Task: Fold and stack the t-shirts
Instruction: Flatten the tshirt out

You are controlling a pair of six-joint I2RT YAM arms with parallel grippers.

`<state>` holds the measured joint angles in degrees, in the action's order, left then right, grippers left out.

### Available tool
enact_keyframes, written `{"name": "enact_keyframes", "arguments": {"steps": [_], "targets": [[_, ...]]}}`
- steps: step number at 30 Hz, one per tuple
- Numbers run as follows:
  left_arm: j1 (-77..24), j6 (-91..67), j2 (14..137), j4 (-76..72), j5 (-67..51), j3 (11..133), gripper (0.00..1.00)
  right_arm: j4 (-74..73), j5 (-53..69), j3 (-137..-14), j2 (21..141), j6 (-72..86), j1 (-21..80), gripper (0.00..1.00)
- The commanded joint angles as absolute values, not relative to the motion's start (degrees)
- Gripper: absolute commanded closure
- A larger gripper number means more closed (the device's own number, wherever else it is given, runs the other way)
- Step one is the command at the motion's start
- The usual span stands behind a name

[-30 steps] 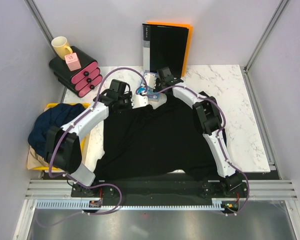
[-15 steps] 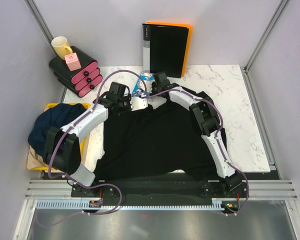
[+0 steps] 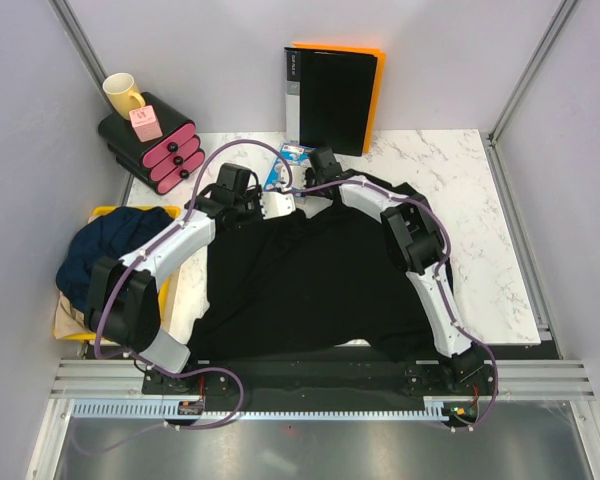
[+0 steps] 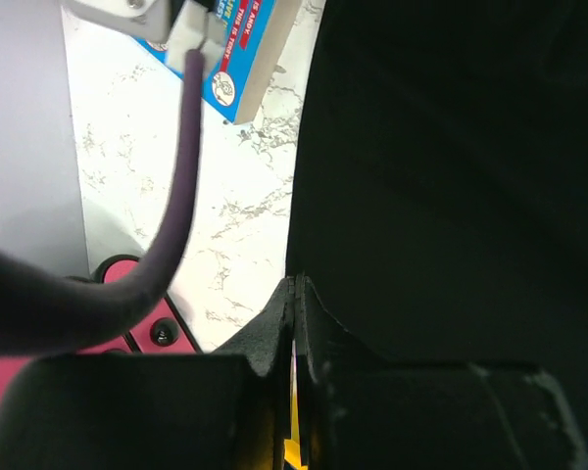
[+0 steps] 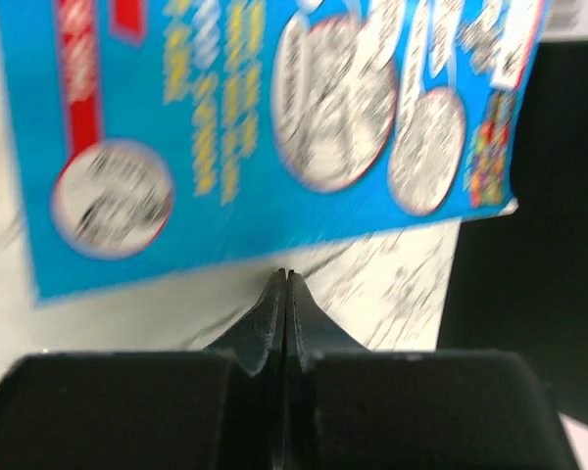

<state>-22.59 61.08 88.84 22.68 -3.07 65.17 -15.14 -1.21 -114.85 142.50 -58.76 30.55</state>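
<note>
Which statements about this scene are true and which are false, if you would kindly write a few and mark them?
1. A black t-shirt lies spread on the table. True.
2. The navy t-shirt lies on top of the black one. False: it sits in the yellow bin at the left.
3. The left tool and the right tool are both shut. True.
4. The yellow mug stands on the table. False: it rests on the black and pink stack.

Top view bright, even; right wrist view blurred; left wrist dim.
</note>
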Motion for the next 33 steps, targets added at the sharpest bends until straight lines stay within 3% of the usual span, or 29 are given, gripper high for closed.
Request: {"name": "enact_keyframes", "arguments": {"steps": [1,3,4,5,8,12,18,19,23,28,33], "targets": [[-22.7,58.1,88.6,17.4,-0.8,63.9,0.98,-20.0,3.7,-107.8,135.3,-59.9,33.0,1.00],[-22.6,58.5,89.2,15.5,-0.5,62.8,0.98,-20.0,2.6,-103.5,132.4,-60.4,33.0,0.97],[-22.5,58.6,89.4,14.5,-0.3,62.4,0.98,-20.0,2.5,-102.1,131.3,-60.6,32.6,0.90],[-22.5,58.4,89.8,13.4,1.2,62.1,0.98,-20.0,2.9,-99.4,129.0,-60.5,32.3,0.70],[-21.7,55.6,91.0,7.4,5.6,61.1,0.98,-20.1,4.8,-94.2,124.5,-61.0,31.8,0.45],[-19.6,50.6,94.1,4.9,8.3,62.9,0.98,-20.0,5.9,-90.5,120.8,-61.5,31.8,0.41],[-18.7,50.1,102.1,4.8,9.2,66.8,0.70,-20.1,2.6,-87.7,119.3,-61.5,31.6,0.40],[-18.7,50.2,104.3,5.4,9.8,67.8,0.59,-20.3,1.6,-87.5,119.1,-61.0,31.2,0.40],[-18.7,49.2,107.2,6.6,9.1,71.8,0.43,-21.4,0.4,-84.3,117.1,-59.4,29.3,0.42],[-19.1,48.7,108.7,7.5,6.9,75.3,0.40,-24.7,0.4,-80.1,113.8,-58.1,26.6,0.52],[-20.7,45.7,111.9,12.8,5.1,81.1,0.42,-26.5,-1.9,-75.3,109.3,-56.6,24.7,0.75]]}}
